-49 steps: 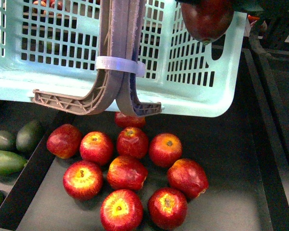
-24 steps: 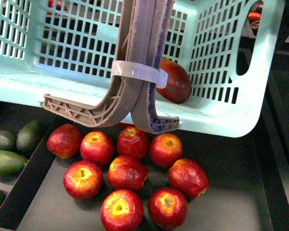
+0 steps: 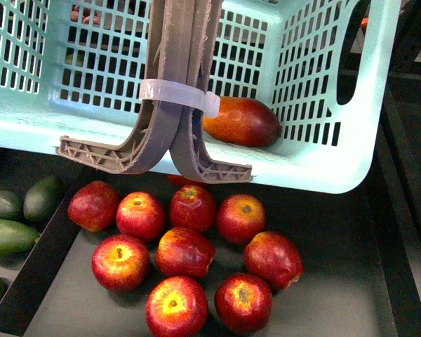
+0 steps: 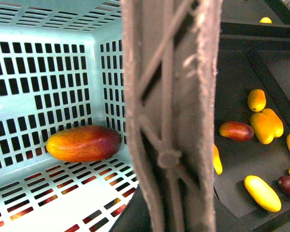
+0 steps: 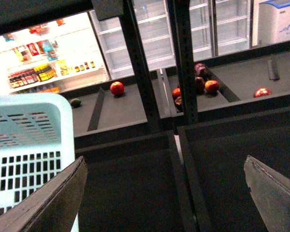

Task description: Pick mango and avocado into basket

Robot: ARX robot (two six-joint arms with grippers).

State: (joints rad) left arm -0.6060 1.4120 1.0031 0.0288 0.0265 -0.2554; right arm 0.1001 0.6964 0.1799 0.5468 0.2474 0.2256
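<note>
Basket [image 3: 316, 165] is held up and tilted across the top of the front view. Its two grey-brown handles [image 3: 175, 63] are bunched together in front and bound by a white zip tie [image 3: 177, 95].

Mango [image 3: 242, 121] is inside the basket. It lies on its side on the slotted floor by a corner, against the lattice wall, with the yellow-orange end toward the handles. Left wrist view shows the same mango on the floor at the foot of a wall, nothing else beside it.

Avocados [image 3: 42, 198] are not in the basket. They sit in the bin at the left edge of the front view, next to the apple tray, some of them cut off by the frame.

Red apples [image 3: 184, 251] are clustered in the dark tray [image 3: 337, 281] under the basket, most touching each other. One is half hidden behind the basket rim.

Left wrist view: the handles fill the middle. A dark tray past them holds yellow mangoes [image 4: 263, 124] and a dark-red one [image 4: 237, 130].

Left gripper is closed on the handles, holding the basket up.

Right gripper [image 5: 164, 159] has its fingers [image 5: 48, 203] wide apart with nothing between them. It is beside a basket corner, over a bare dark shelf [image 5: 130, 188]. Fridges and a few loose fruits are in the background.
</note>
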